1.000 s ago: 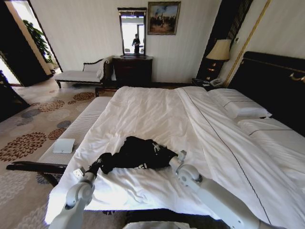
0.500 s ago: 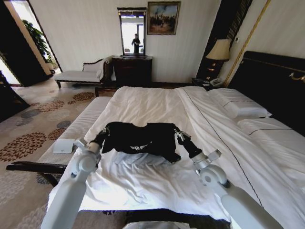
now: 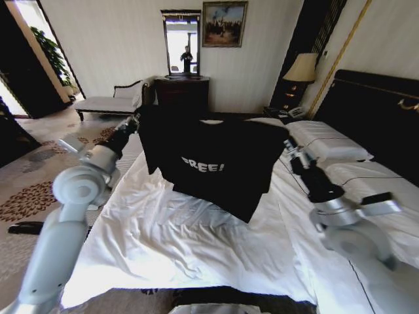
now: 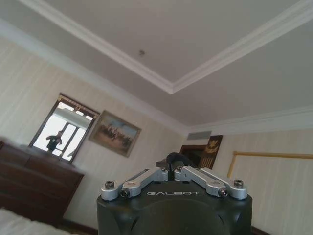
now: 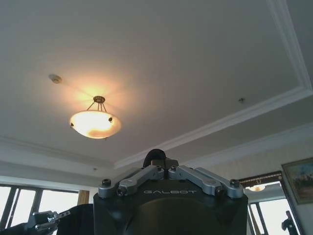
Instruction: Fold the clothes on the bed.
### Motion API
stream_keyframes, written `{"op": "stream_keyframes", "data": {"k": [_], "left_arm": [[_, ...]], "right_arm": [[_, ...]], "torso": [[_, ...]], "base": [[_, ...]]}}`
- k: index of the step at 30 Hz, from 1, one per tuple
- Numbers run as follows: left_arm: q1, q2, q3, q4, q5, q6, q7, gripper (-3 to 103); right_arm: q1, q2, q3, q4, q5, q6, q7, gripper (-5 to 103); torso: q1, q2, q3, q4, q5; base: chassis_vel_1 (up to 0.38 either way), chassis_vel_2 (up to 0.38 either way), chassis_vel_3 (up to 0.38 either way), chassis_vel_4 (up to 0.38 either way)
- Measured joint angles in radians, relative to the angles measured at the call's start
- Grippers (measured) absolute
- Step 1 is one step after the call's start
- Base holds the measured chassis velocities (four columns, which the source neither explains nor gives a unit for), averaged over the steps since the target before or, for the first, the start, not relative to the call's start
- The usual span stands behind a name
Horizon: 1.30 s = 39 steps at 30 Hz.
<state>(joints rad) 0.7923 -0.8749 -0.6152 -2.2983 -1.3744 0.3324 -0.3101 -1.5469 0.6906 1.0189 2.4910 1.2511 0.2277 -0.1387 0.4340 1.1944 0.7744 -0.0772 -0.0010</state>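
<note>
1. Head view: T-shirt (image 3: 213, 163) hung in the air above the bed (image 3: 196, 242), spread between both grippers, hem clear of the sheet.
2. Left gripper (image 3: 135, 120) was clenched on the left shoulder corner, right gripper (image 3: 286, 145) clenched on the right one. Wrist views showed each gripper's links drawn together, a dark bit of cloth pinched at the tips.
3. Handling, my read: light, limp fabric with no stiffness, so it sags wherever it isn't held. Top edge dipped slightly between the grips, and the lower body draped to a point on the right.
4. Best hold looked like the shoulder seams or sleeve corners, pulled apart to keep it flat.
5. Looks: black, short sleeves, white "FREE!" across the chest, facing the camera, a few soft wrinkles.
</note>
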Motion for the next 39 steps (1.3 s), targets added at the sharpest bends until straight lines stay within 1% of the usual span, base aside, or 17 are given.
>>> {"op": "stream_keyframes", "data": {"k": [3, 4, 9, 10, 12, 13, 15, 18, 19, 20, 23, 24, 25, 29, 30, 34, 39], "left_arm": [[0.073, 0.056, -0.121, -0.117, -0.056, -0.001, 0.0, 0], [0.073, 0.056, -0.121, -0.117, -0.056, -0.001, 0.0, 0], [0.231, 0.143, -0.43, -0.215, -0.301, -0.002, -0.016, 0], [0.231, 0.143, -0.43, -0.215, -0.301, -0.002, -0.016, 0], [0.338, 0.161, -0.589, -0.216, -0.372, 0.019, -0.018, 0], [0.4, 0.158, -0.627, -0.216, -0.36, 0.04, -0.019, 0], [0.435, 0.149, -0.625, -0.216, -0.329, 0.065, -0.023, 0], [0.518, 0.097, -0.502, -0.209, -0.156, 0.189, -0.041, 0], [0.518, 0.097, -0.502, -0.209, -0.156, 0.189, -0.041, 0], [0.53, 0.08, -0.431, -0.208, -0.097, 0.237, -0.043, 0], [0.52, 0.066, -0.239, -0.154, 0.056, 0.293, -0.025, 0], [0.52, 0.066, -0.239, -0.154, 0.056, 0.293, -0.025, 0], [0.509, 0.066, -0.184, -0.125, 0.096, 0.296, -0.018, 0], [0.403, 0.02, 0.102, 0.095, 0.304, 0.259, 0.004, 0], [0.403, 0.02, 0.102, 0.095, 0.304, 0.259, 0.004, 0], [0.305, -0.067, 0.255, 0.253, 0.386, 0.221, 0.003, 0], [0.231, -0.115, 0.332, 0.336, 0.417, 0.192, 0.002, 0]], "right_arm": [[-0.074, 0.006, 0.21, 0.022, 0.049, -0.056, 0.097, 0], [-0.074, 0.006, 0.21, 0.022, 0.049, -0.056, 0.097, 0], [-0.153, 0.017, 0.43, 0.021, 0.055, -0.103, 0.158, 0], [-0.153, 0.017, 0.43, 0.021, 0.055, -0.103, 0.158, 0], [-0.17, 0.022, 0.467, 0.021, 0.054, -0.156, 0.188, 0], [-0.178, 0.029, 0.462, 0.02, 0.048, -0.188, 0.209, 0], [-0.185, 0.036, 0.443, 0.02, 0.033, -0.221, 0.223, 0], [-0.201, 0.06, 0.292, 0.014, -0.033, -0.337, 0.286, 0], [-0.201, 0.06, 0.292, 0.014, -0.033, -0.337, 0.286, 0], [-0.2, 0.06, 0.202, 0.012, -0.047, -0.383, 0.324, 0], [-0.196, 0.042, 0.028, 0.006, -0.057, -0.477, 0.359, 0], [-0.196, 0.042, 0.028, 0.006, -0.057, -0.477, 0.359, 0], [-0.193, 0.03, -0.016, -0.012, -0.062, -0.488, 0.358, 0], [-0.146, -0.01, -0.182, -0.188, -0.092, -0.464, 0.343, 0], [-0.146, -0.01, -0.182, -0.188, -0.092, -0.464, 0.343, 0], [-0.067, -0.004, -0.306, -0.347, -0.196, -0.4, 0.291, 0], [0.024, 0.009, -0.4, -0.443, -0.219, -0.363, 0.283, 0]], "torso": [[0.0, 0.0, 0.0, 0.0008, 0.0], [0.0, 0.0, 0.0, 0.0008, 0.0], [0.0, 0.0, 0.0, -0.0001, 0.0004], [0.0, 0.0, 0.0, -0.0001, 0.0004], [0.0, 0.0, 0.0, 0.0008, 0.0005], [0.0, 0.0, 0.0, 0.0012, 0.0002], [0.0, 0.0, 0.0, 0.0013, -0.0001], [0.0, 0.0, 0.0, 0.0001, -0.0003], [0.0, 0.0, 0.0, 0.0001, -0.0003], [0.0, 0.0, 0.0, 0.0001, 0.0001], [0.0, 0.0, 0.0, 0.0003, 0.0007], [0.0, 0.0, 0.0, 0.0003, 0.0007], [0.0, 0.0, 0.0, 0.0004, 0.0004], [0.0, 0.0, 0.0, 0.0002, 0.0], [0.0, 0.0, 0.0, 0.0002, 0.0], [0.0, 0.0, 0.0, 0.0002, 0.0006], [0.0, 0.0, 0.0, 0.0, 0.0004]], "base": [[0.0, 0.0, 0.0, 0.0], [0.0, 0.0, 0.0, 0.0], [0.0, 0.0, 0.0, 0.0], [0.0, 0.0, 0.0, 0.0], [0.0, 0.0, 0.0, 0.0], [0.0, 0.0, 0.0, 0.0], [0.0, 0.0, 0.0, 0.0], [0.0, 0.0, 0.0, 0.0], [0.0, 0.0, 0.0, 0.0], [0.0, 0.0, 0.0, 0.0], [0.0, 0.0, 0.0, 0.0], [0.0, 0.0, 0.0, 0.0], [0.0, 0.0, 0.0, 0.0], [0.0, 0.0, 0.0, 0.0], [0.0, 0.0, 0.0, 0.0], [0.0, 0.0, 0.0, 0.0], [0.0, 0.0, 0.0, 0.0]]}}
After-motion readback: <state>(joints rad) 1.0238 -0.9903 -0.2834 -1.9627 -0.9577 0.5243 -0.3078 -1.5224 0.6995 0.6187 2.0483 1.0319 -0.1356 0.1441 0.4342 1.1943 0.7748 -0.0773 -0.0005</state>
